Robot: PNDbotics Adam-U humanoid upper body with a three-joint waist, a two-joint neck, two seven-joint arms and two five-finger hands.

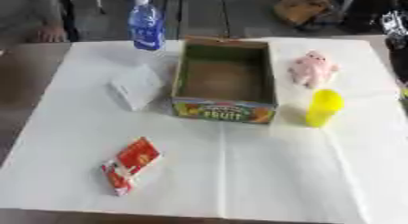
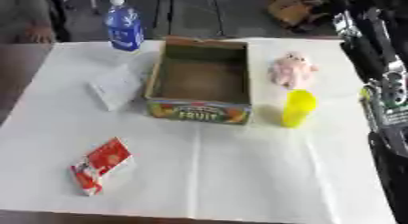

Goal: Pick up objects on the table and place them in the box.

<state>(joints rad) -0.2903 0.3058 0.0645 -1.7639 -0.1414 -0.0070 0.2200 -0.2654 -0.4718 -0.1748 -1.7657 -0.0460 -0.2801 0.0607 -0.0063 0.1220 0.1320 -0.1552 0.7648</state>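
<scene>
My right arm [image 2: 382, 91] flanks the yellow cup [image 2: 298, 108], upright beside the empty box [image 2: 199, 110]. My robot hand's fingers: cannot tell.

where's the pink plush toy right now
The pink plush toy lies on the white table cover to the right of the open cardboard box, just behind the yellow cup, in both eye views.

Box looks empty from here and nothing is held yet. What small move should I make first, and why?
Probably bring the right arm down toward the yellow cup. The box holds nothing, and the cup stands upright just right of it, on the side where that arm shows. The pink plush toy sits just behind it. The right robot hand is in view.
</scene>
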